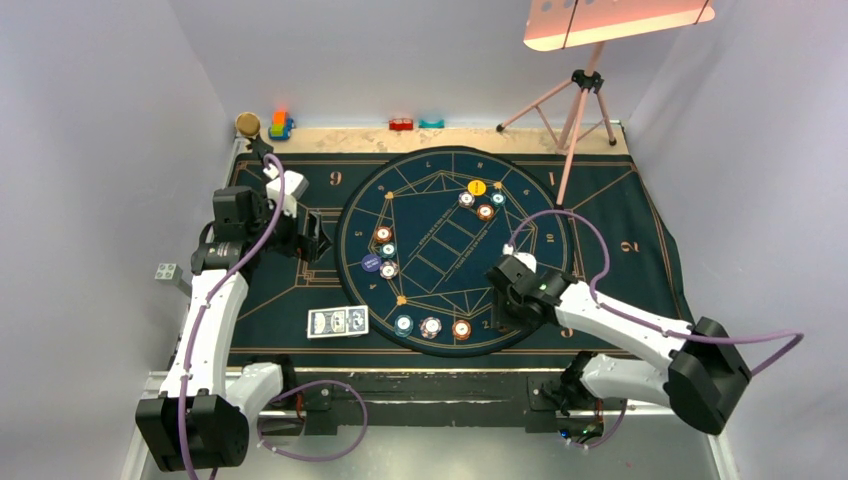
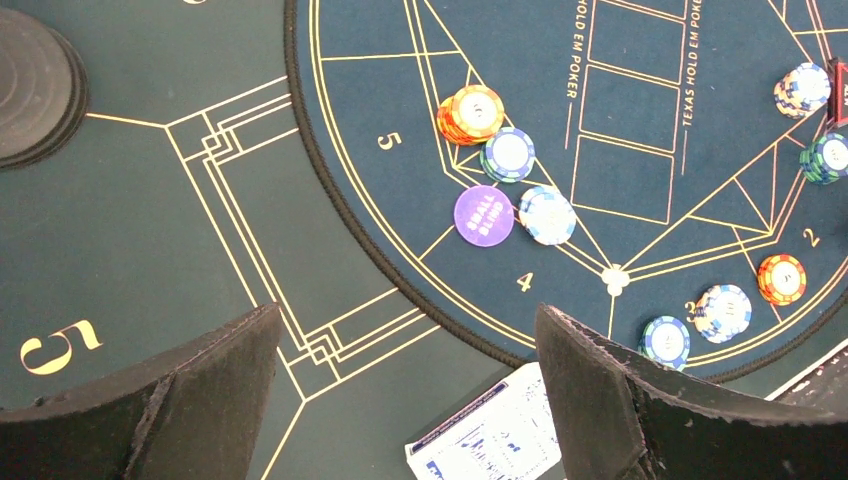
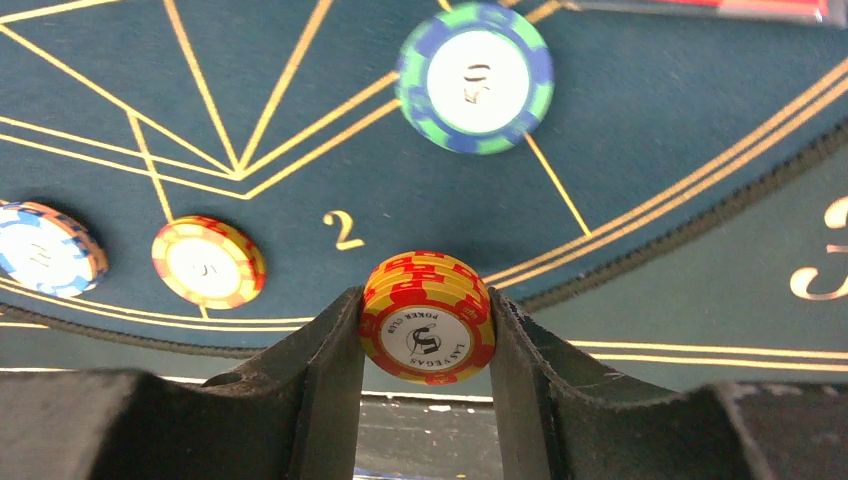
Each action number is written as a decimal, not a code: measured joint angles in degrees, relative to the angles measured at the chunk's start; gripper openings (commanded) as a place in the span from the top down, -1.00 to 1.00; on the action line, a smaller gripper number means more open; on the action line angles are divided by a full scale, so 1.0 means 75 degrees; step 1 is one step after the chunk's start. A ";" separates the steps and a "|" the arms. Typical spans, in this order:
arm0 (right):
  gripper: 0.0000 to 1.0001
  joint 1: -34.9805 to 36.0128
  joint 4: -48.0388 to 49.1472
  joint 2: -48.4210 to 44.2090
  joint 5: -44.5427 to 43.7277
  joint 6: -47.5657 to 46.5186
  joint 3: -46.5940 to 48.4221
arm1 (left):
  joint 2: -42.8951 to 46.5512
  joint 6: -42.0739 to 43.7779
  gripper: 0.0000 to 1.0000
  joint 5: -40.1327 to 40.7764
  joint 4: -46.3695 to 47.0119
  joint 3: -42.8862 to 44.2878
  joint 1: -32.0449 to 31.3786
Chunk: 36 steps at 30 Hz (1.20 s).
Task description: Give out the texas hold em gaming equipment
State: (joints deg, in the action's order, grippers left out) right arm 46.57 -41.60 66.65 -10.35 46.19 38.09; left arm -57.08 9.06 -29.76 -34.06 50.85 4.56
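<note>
A round blue poker mat (image 1: 520,180) lies on the green cloth. My right gripper (image 1: 503,300) is shut on a small stack of red-yellow chips (image 3: 427,315), held flat above the mat's near rim by the "2" mark. Beyond it lie a green-blue chip (image 3: 474,77), an orange chip (image 3: 208,262) and a white-blue chip (image 3: 45,250). My left gripper (image 1: 316,238) is open and empty, above the cloth left of the mat. Blue-backed cards (image 1: 337,322) lie at the near left and also show in the left wrist view (image 2: 490,435). A purple disc (image 2: 483,215) sits by three chip stacks (image 2: 508,154).
A yellow disc (image 1: 477,187) and three chips (image 1: 485,212) sit at the mat's far side. Three chips (image 1: 430,326) line its near rim. A pink tripod (image 1: 580,100) stands at the back right, toy blocks (image 1: 281,125) at the back left. A black round base (image 2: 35,85) is near the left gripper.
</note>
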 measured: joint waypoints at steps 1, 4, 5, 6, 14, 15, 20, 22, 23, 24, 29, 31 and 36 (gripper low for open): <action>0.69 -0.0047 -0.0073 -0.0149 -0.0038 0.0163 -0.0117 | 0.0000 0.0029 -1.00 -0.0047 0.0000 0.0000 0.0000; 0.56 -0.0122 -0.0204 -0.0344 -0.0093 0.0527 -0.0271 | 0.0000 0.0169 -1.00 -0.0204 -0.0044 0.0000 -0.0003; 0.54 -0.0134 -0.0192 -0.0321 -0.0093 0.0592 -0.0271 | -0.0003 0.0227 -1.00 -0.0254 -0.0082 0.0000 -0.0006; 0.50 -0.0157 -0.0160 -0.0268 -0.0096 0.0644 -0.0274 | -0.0003 0.0306 -1.00 -0.0286 -0.0125 0.0000 -0.0020; -0.20 -0.0312 0.0192 0.0452 -0.0122 0.0790 -0.0393 | -0.0015 0.1562 -1.00 -0.0297 -0.0734 -0.0067 -0.0941; -0.34 -0.0318 0.0207 0.0458 -0.0119 0.0807 -0.0393 | -0.0015 0.1795 -1.00 -0.0300 -0.0833 -0.0114 -0.1055; -0.63 -0.0326 0.0294 0.0373 -0.0079 0.0874 -0.0393 | 0.0061 0.3136 -1.00 -0.0265 -0.1376 -0.0525 -0.1513; -0.67 -0.0329 0.0227 0.0242 -0.0082 0.0845 -0.0382 | 0.0117 0.3637 -1.00 -0.0198 -0.1597 -0.0720 -0.1690; -0.68 -0.0332 0.0163 0.0152 -0.0085 0.0828 -0.0350 | 0.0131 0.3902 -1.00 -0.0149 -0.1708 -0.0828 -0.1792; -0.69 -0.0338 0.0079 0.0038 -0.0085 0.0793 -0.0291 | 0.0140 0.4167 -1.00 -0.0087 -0.1795 -0.0944 -0.1888; -0.70 -0.0353 -0.0274 -0.0799 -0.0105 0.0487 0.0321 | 0.0201 0.5336 -1.00 0.0405 -0.2192 -0.1655 -0.2279; -0.71 -0.0353 -0.0379 -0.1005 -0.0125 0.0356 0.0664 | 0.0335 0.5767 -1.00 0.0615 -0.2349 -0.1979 -0.2328; -0.72 -0.0353 -0.0539 -0.1075 -0.0146 -0.0047 0.1445 | 0.1189 0.6586 -1.00 0.0825 -0.2506 -0.2643 -0.2328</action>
State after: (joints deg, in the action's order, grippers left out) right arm 43.92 -45.65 58.59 -11.44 45.84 48.93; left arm -48.16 58.46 -23.57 -52.86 31.03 -12.91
